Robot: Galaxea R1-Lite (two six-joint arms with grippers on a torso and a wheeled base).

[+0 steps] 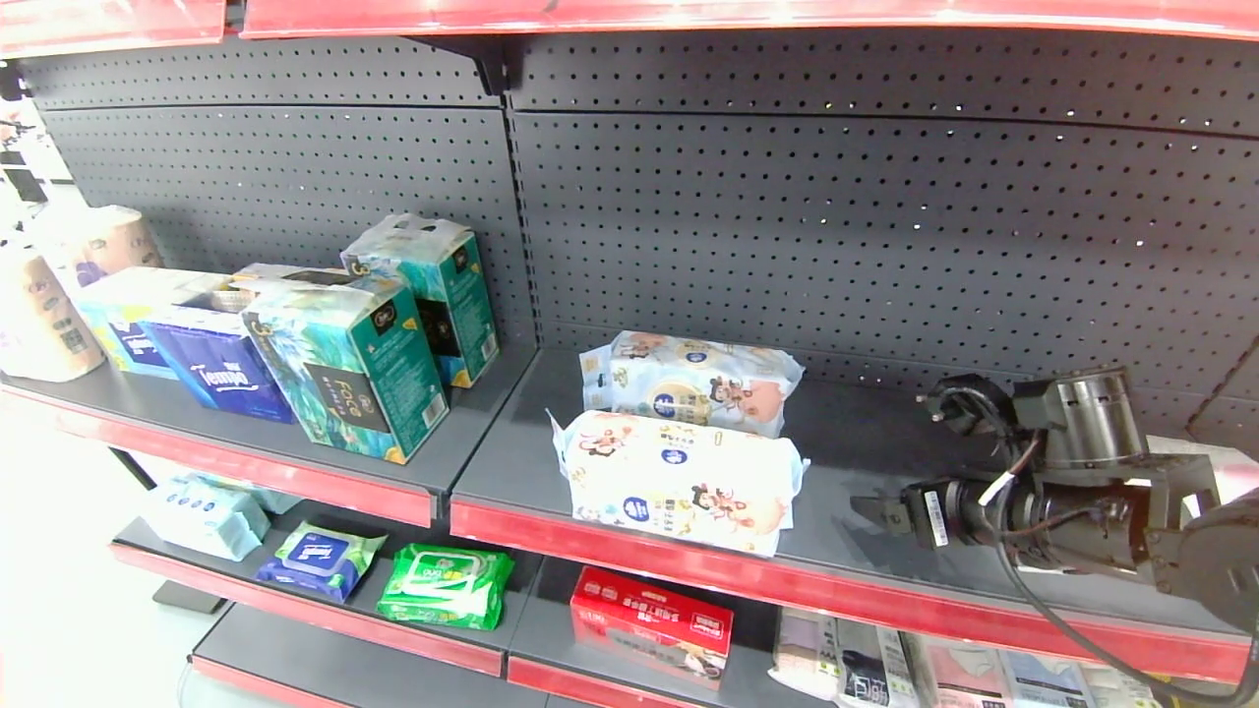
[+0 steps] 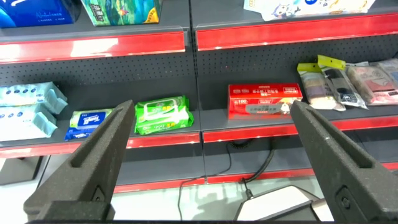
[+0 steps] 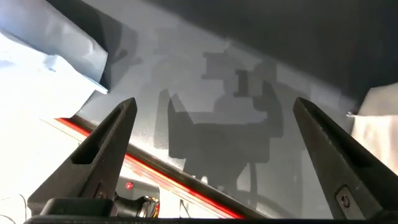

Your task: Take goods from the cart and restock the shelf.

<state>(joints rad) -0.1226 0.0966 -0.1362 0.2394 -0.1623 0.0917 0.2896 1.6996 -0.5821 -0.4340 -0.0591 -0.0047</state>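
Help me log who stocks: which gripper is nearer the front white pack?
Right. The right gripper is just beside the front white pack, over the same shelf; the left gripper is lower, facing the tier below.

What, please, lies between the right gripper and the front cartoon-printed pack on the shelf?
Nothing: in the head view, bare grey shelf separates the right gripper from the front cartoon-printed pack.

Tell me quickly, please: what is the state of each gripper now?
Left gripper: open, holding nothing.
Right gripper: open, holding nothing.
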